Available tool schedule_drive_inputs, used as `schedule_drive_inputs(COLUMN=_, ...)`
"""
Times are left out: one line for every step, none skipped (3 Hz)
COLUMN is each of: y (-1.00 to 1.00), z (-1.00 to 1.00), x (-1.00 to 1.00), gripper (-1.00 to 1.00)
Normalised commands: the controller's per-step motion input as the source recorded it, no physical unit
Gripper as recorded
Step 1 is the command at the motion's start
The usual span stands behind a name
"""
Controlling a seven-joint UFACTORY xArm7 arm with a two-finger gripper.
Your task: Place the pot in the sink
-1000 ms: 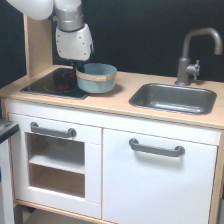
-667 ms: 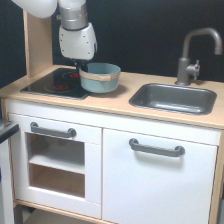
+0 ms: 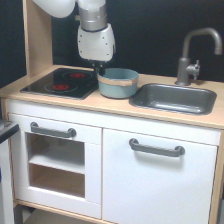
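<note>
pot (image 3: 118,82) shifted toward sink (image 3: 172,98), stovetop (image 3: 62,82) behind, faucet (image 3: 192,55) beyond

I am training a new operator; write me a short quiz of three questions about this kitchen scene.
1. True or false: the pot is inside the sink.
2. On which side of the pot, in the exterior view, is the stovetop? A) left B) right
3. Fill in: the gripper is at the pot's ___ rim.

Key: 1 false, it is over the counter between stovetop and sink. 2 A. 3 left, in the exterior view.
</note>
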Motion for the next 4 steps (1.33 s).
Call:
schedule_drive_inputs(y=-0.61, z=0.86, x=1.0, gripper=-0.78)
schedule_drive_inputs(y=1.0, z=-0.8, x=0.8, gripper=0.5)
schedule_drive_inputs(y=0.27, z=-0.02, x=0.99, gripper=-0.35)
schedule_drive_inputs(y=-0.73, z=1.0, x=1.0, gripper=0.92)
